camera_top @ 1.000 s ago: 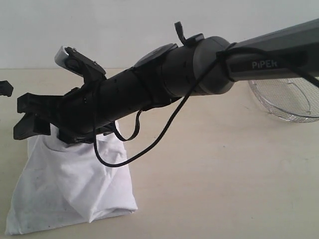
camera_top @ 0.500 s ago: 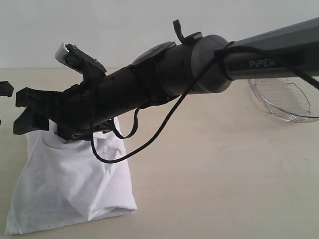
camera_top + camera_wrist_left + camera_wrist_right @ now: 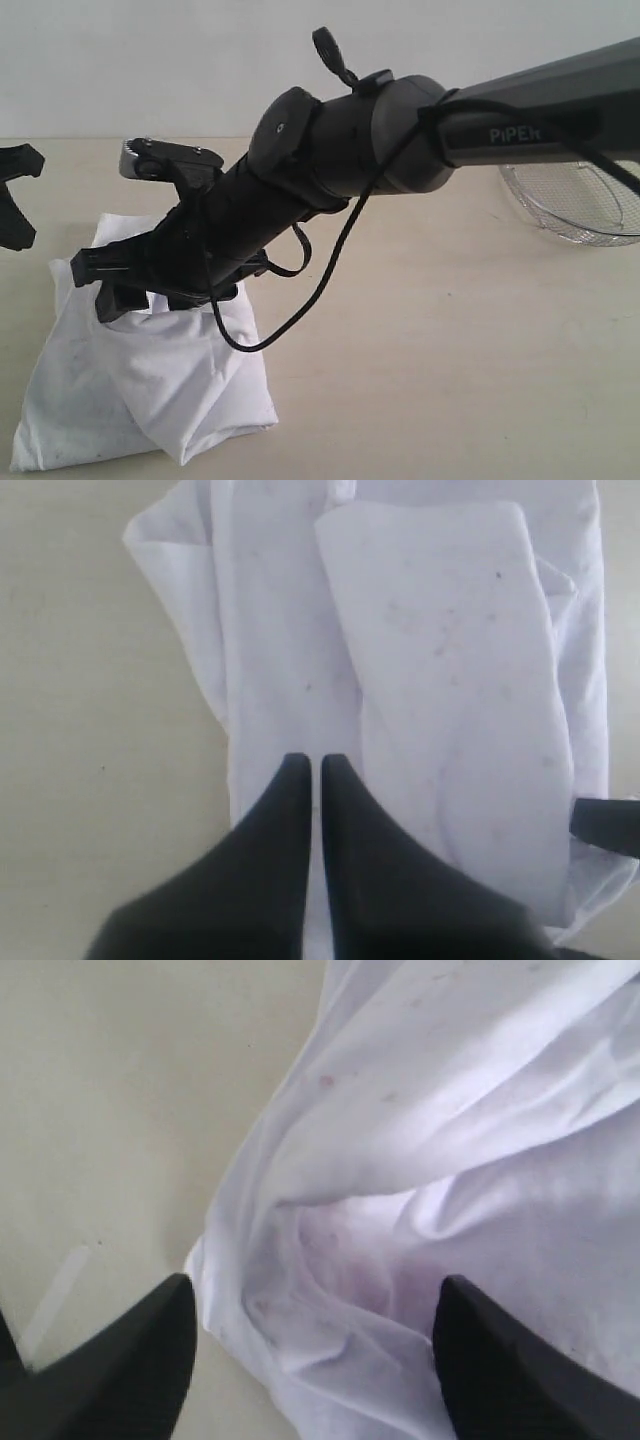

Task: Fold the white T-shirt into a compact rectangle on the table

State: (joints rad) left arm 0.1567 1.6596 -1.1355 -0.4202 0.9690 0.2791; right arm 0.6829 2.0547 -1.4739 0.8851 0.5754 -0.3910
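Pale beige surface (image 3: 450, 380), white wall behind, wire-mesh basket (image 3: 575, 200) at far right. White T-shirt (image 3: 130, 390) lies at left of surface as lumpy, partly folded bundle, plain side up. Right tool (image 3: 315, 1290) spread wide, empty, over rumpled shirt edge. Left tool (image 3: 313, 770) pinched closed, holding nothing, above shirt. Step: probably late fold. Next: right tool must pinch loose edge, fold squarely.

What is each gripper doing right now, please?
Left gripper: shut, nothing visibly held.
Right gripper: open, jaws wide over the white T-shirt, not gripping it.
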